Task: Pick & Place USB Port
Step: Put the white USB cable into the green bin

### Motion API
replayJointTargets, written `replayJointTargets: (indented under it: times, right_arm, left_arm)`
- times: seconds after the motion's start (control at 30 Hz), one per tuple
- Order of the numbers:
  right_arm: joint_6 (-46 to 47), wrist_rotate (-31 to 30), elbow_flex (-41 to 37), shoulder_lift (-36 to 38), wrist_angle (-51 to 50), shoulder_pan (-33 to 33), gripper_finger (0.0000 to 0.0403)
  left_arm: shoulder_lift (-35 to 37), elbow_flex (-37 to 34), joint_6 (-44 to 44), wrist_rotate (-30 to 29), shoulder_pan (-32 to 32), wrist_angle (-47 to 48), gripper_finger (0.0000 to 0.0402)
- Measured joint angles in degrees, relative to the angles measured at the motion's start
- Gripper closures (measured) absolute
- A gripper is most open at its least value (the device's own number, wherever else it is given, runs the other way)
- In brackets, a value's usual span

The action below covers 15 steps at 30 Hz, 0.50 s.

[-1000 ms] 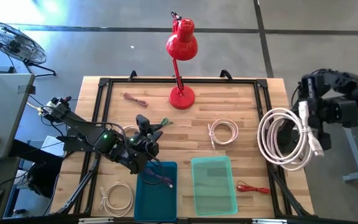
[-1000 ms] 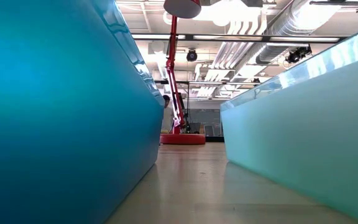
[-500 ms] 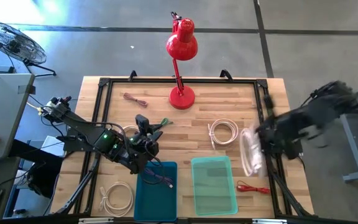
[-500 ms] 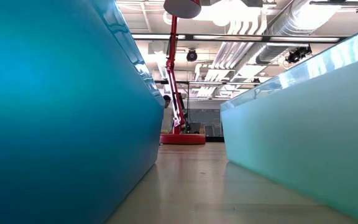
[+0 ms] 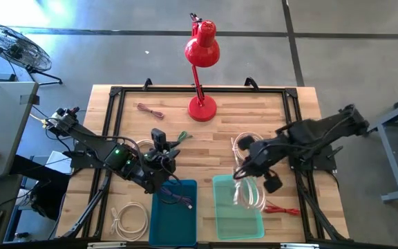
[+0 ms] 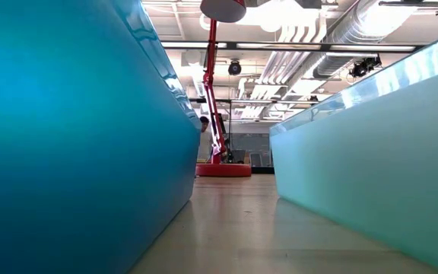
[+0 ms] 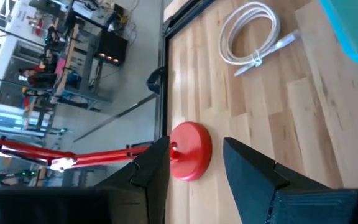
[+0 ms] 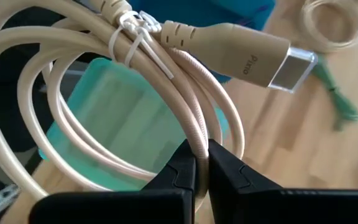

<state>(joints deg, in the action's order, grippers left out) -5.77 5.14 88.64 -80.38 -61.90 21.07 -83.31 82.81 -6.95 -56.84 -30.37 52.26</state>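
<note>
1. Over the far end of the pale green bin point(image 5: 238, 207), my right gripper point(image 5: 254, 168) is clamped tight on a coiled cream USB cable point(image 8: 135, 93); the loops dangle below it, above the bin's far half.
2. Watch that grip: only a couple of strands sit between my fingers point(image 8: 185, 168). If they slide, the whole tied bundle could drop early and land half on the rim.
3. The coil looks wide next to the bin's opening. Let go off-centre and I reckon a loop drapes over the wall and pulls the rest out onto the table point(image 5: 296, 111).
4. The plug end point(image 8: 284, 65) sticks out stiffly; it could catch the bin edge on the way down.
5. My left gripper point(image 7: 194, 168) waits near the blue bin point(image 5: 173, 211), jaws parted and holding nothing, well apart from the other arm, so I judge there's little risk of a clash.
</note>
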Motion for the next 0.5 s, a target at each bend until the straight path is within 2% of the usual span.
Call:
replayJointTargets:
  times: [0.3, 0.5]
  right_arm:
    - [4.8, 10.6, -18.1, 0.1, 17.3, -0.4, 0.0393]
    - [7.5, 14.9, -27.6, 0.2, 27.5, -2.2, 0.0393]
  left_arm:
    - [0.0, 0.0, 4.4, 0.6, 0.0, 3.8, 0.0257]
    - [0.0, 0.0, 4.5, 0.5, 0.0, 3.8, 0.0257]
